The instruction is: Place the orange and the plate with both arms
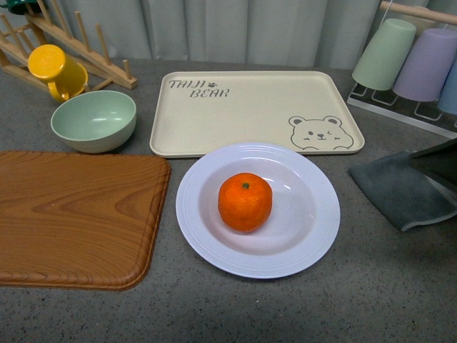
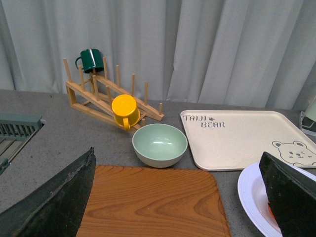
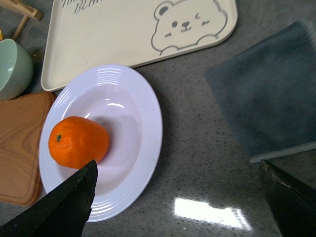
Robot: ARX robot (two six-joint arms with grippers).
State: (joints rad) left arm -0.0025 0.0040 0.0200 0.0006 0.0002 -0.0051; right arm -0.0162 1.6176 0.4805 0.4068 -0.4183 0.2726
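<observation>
Closest in each wrist view are the dark fingers (image 2: 54, 202) of that arm's own end effector. The left end effector (image 2: 176, 154) and the right end effector (image 3: 177, 165) both stand wide open with nothing between their fingers. The right one hangs above the desk (image 3: 197, 163) just beside the plate (image 3: 143, 113), and the orange (image 3: 78, 141) sits in the plate's well. The front view shows the plate's far rim right up against the near edge of the bear tray (image 1: 250, 107). It also shows a wooden board (image 1: 75, 218) to the left and a grey cloth (image 1: 400, 189) lying apart to the right. Only that view takes in the upturned cups (image 1: 400, 57) at far right. Only the left wrist view shows the whole dark green mug (image 2: 91, 59) atop the wooden rack (image 2: 98, 96), above the yellow mug (image 2: 125, 110) and the pale green bowl (image 2: 159, 144). In that view the plate is a sliver at the edge, and a finger hides nearly all of the orange.
</observation>
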